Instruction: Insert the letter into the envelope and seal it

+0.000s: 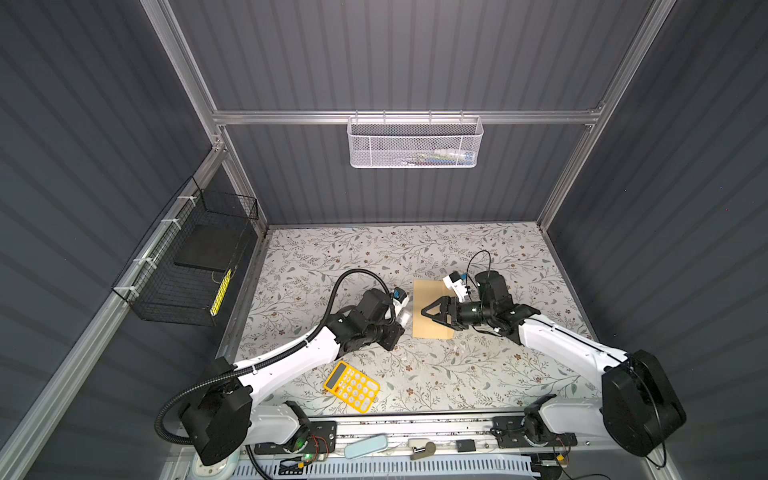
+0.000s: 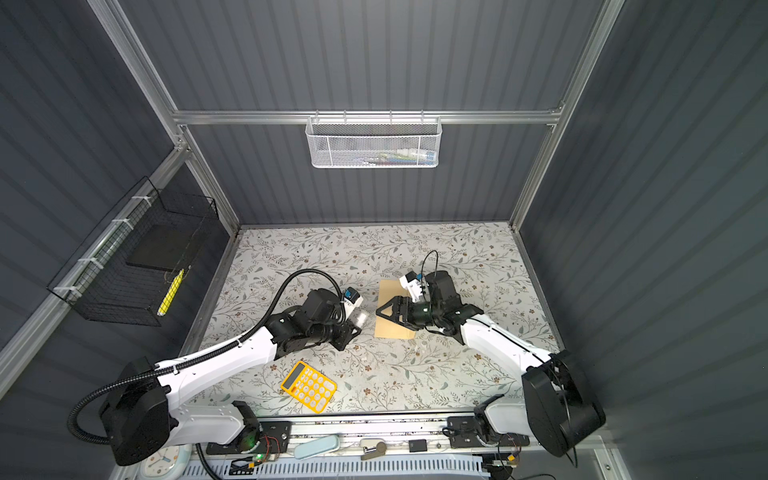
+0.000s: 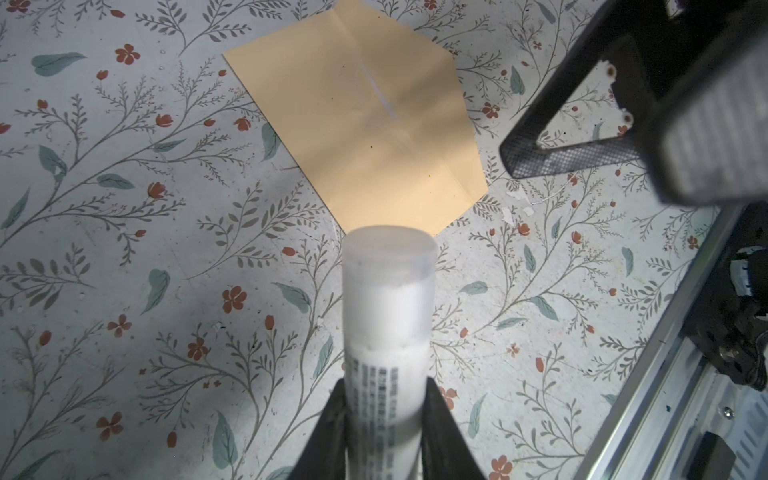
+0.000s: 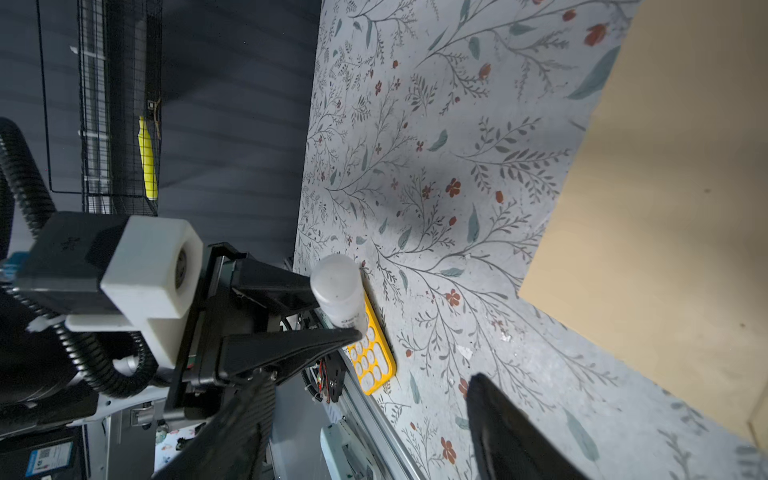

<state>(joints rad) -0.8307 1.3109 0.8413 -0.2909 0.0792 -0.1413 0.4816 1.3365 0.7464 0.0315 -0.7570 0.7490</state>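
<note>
Sealing step: left gripper (image 3: 386, 415) is clamping the glue stick (image 3: 388, 311). Right gripper (image 1: 426, 311), jaws spread, is hovering with the envelope (image 1: 427, 290) beneath it. It likely needs to grip the cap ahead.

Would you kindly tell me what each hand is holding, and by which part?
The left hand grips the glue stick by its printed lower body, cap end free; the right hand holds nothing.

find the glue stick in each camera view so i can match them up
In a top view: glue stick near the middle, just left of the envelope.
In a top view: same place, beside the envelope's left edge.
Left wrist: foreground, clamped in the left gripper, cap toward the envelope.
Right wrist: held in front of the yellow calculator, apart from the envelope.
Shared landmark: the tan envelope, in all four.
</note>
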